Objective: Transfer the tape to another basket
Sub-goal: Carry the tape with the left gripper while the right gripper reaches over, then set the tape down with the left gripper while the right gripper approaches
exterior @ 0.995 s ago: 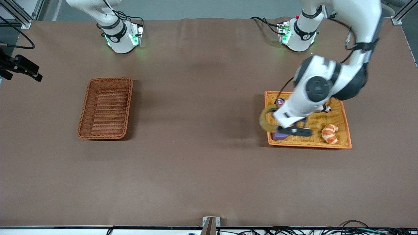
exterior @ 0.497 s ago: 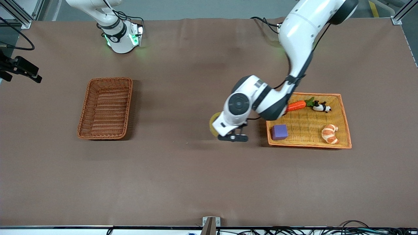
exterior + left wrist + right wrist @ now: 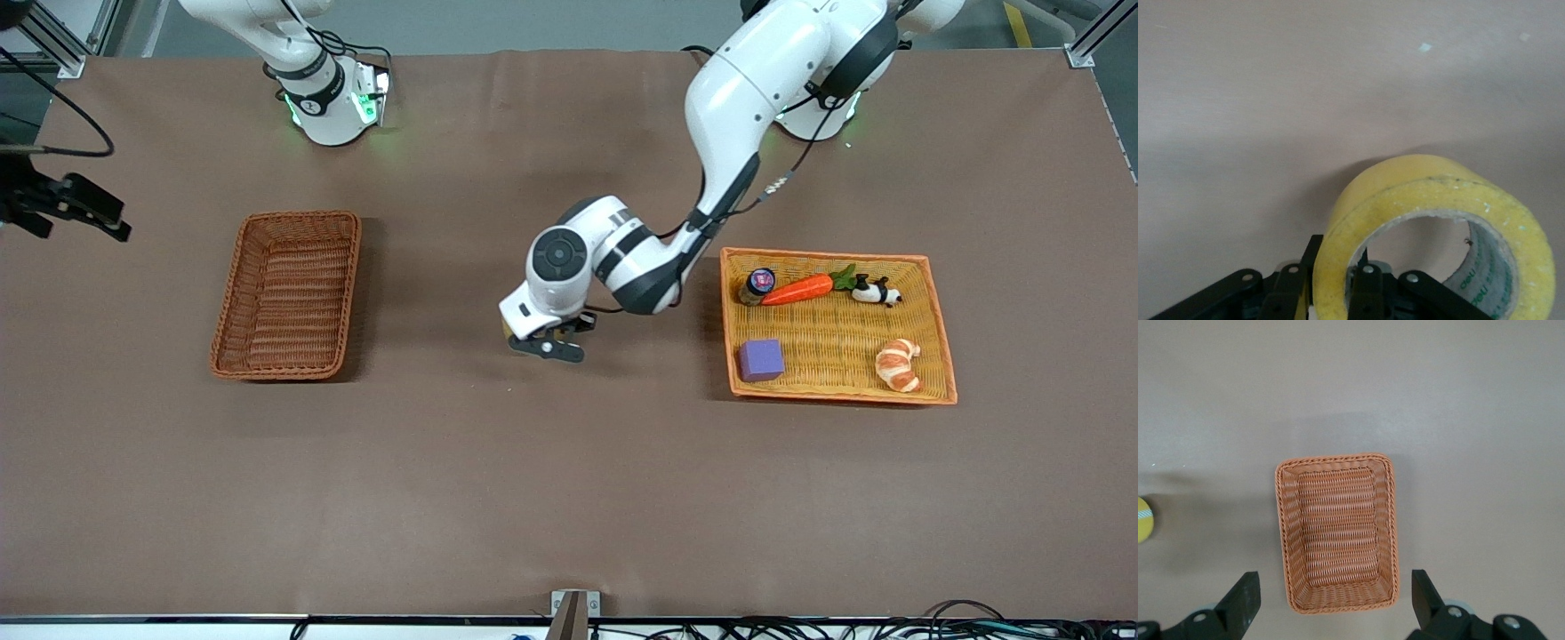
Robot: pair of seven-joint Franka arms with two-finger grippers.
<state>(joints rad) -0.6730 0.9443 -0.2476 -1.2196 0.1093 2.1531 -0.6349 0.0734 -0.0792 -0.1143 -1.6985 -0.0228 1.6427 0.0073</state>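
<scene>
My left gripper [image 3: 549,347] is shut on the tape and holds it over the bare middle of the table, between the yellow tray and the wicker basket. In the front view only a yellow sliver of the tape [image 3: 508,332] shows beside the hand. In the left wrist view the yellowish ring [image 3: 1431,220] with its grey core stands on edge, its wall pinched in my left gripper [image 3: 1336,283]. The reddish-brown wicker basket [image 3: 298,216] is empty, toward the right arm's end. My right gripper [image 3: 1335,600] is open and empty, high over that basket [image 3: 1335,460].
The shallow yellow tray with an orange rim [image 3: 840,395] lies toward the left arm's end. It holds a croissant toy [image 3: 898,364], a purple block [image 3: 762,360], a carrot [image 3: 797,288], a panda figure [image 3: 876,291] and a small round jar [image 3: 757,283].
My left gripper has carried the tape up out of the yellow tray and across to the middle of the table, toward the wicker basket. The tray's small jar and carrot are uncovered.
</scene>
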